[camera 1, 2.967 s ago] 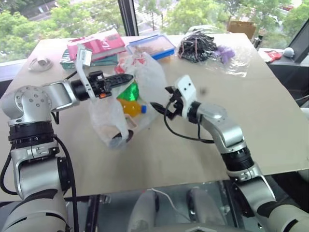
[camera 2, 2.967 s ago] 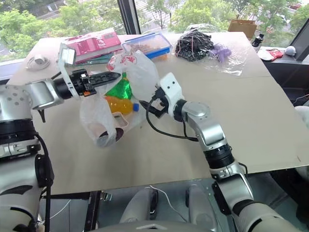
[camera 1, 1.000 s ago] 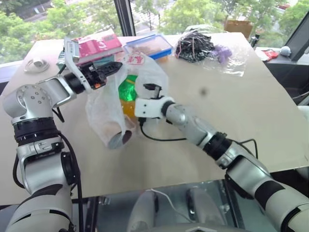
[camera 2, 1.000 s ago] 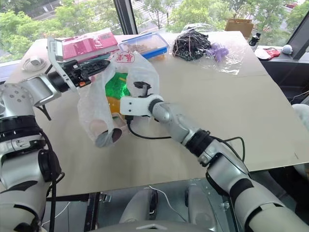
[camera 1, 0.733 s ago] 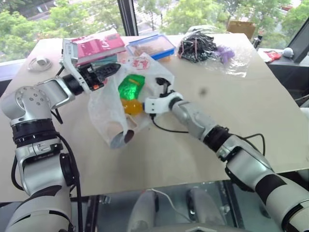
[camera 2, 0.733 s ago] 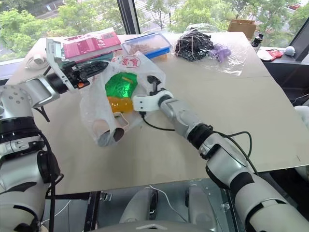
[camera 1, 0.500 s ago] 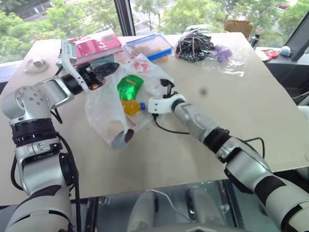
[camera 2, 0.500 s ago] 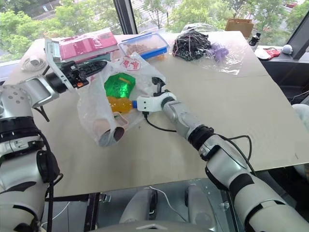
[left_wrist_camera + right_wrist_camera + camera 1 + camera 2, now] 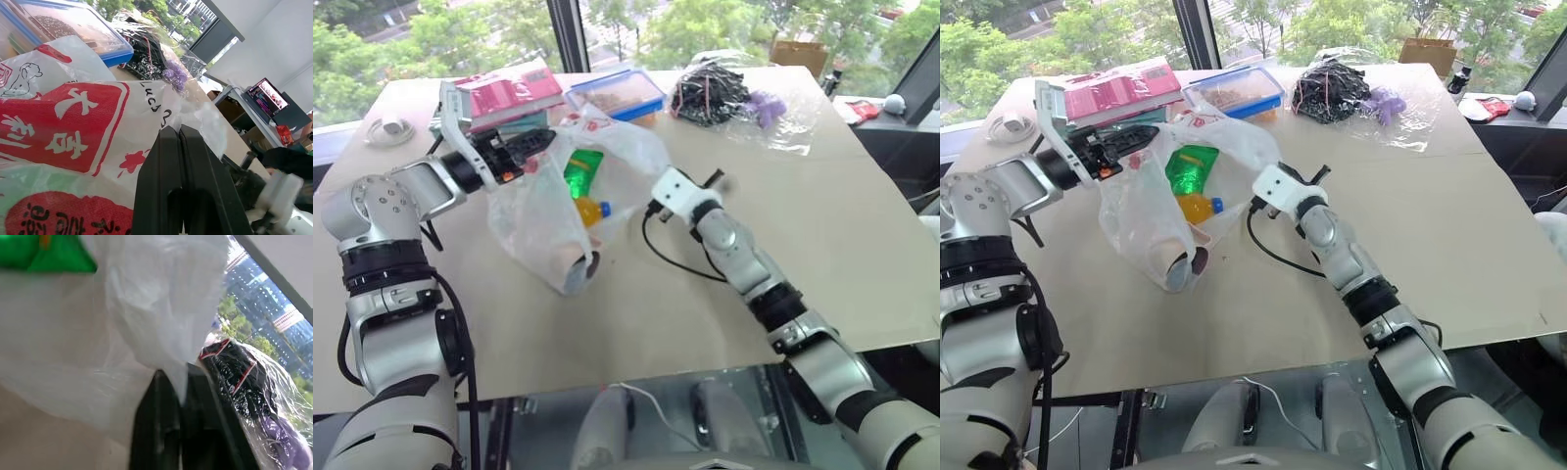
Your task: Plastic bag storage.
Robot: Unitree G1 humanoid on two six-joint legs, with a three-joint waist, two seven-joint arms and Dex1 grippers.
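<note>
Head view: the plastic bag hangs in the centre-left of the frame above the table, its mouth stretched between two grips. The left gripper is clenched on the bag's upper left edge; the right gripper, fingers pinched together, holds the bag's right edge. Inside the bag sit a green snack packet, an orange bottle below it, and a round-ended item at the bottom. Just behind the bag, at the upper left of the frame, lie a pink box and a blue-lidded lunchbox. At upper centre-right, well apart from the bag, lies a clear wrap with black cables. A small white object sits near the table's far left edge. The right half and the near strip of the table are bare.

Left wrist view: the black fingers are pressed shut on the bag's red-printed film. The lunchbox and the cable bundle lie beyond. A laptop stands far off at the right of the frame.

Right wrist view: the fingers are closed on a fold of the translucent bag. The green packet shows through at the upper left. The wrapped cables lie at the right.
</note>
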